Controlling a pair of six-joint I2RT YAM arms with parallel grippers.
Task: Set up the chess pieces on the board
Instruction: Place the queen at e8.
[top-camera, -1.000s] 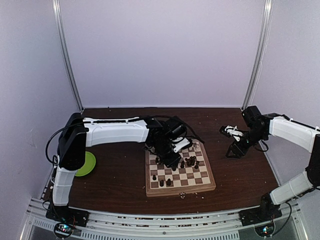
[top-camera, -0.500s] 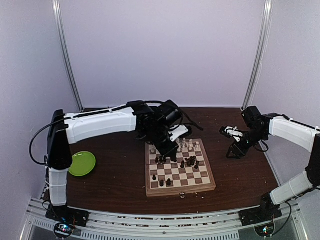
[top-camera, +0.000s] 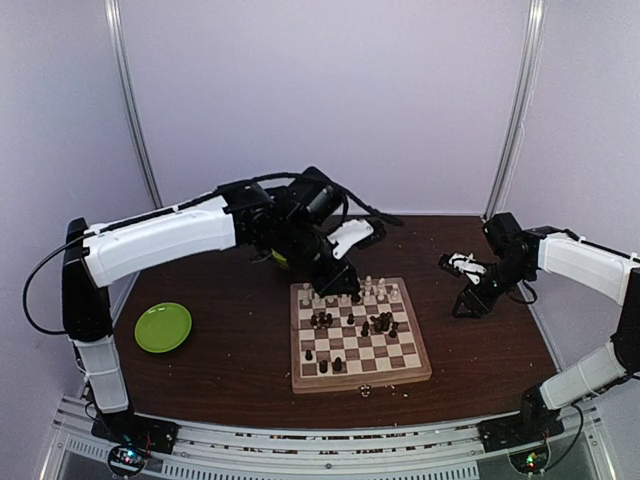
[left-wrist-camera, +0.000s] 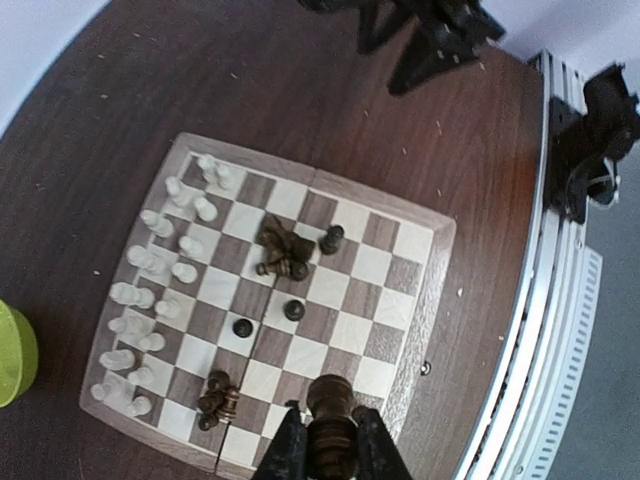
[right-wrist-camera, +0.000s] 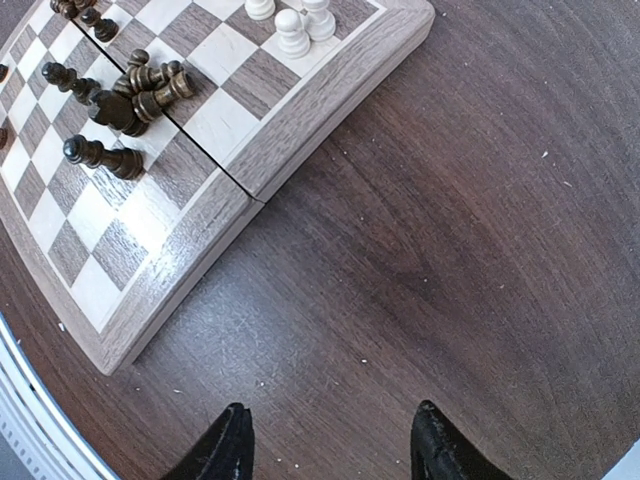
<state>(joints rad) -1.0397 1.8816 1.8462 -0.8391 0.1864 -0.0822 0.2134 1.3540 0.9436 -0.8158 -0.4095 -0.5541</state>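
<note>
While you are hovering left gripper (left-wrist-camera: 330, 455) above board (left-wrist-camera: 421, 322) edge, its fingers are clamping dark chess piece (left-wrist-camera: 330, 400), upright. Rest of board is lying below and ahead of this gripper. Cream pieces (left-wrist-camera: 150, 290) are standing in two rows along side far-left of it. Dark pieces (left-wrist-camera: 283, 250) are lying scattered mid-board, some toppled. Right gripper (right-wrist-camera: 335, 445) is hanging over tabletop (right-wrist-camera: 450, 250), fingers wide apart, gripping nothing; board corner is sitting ahead-left of it.
</note>
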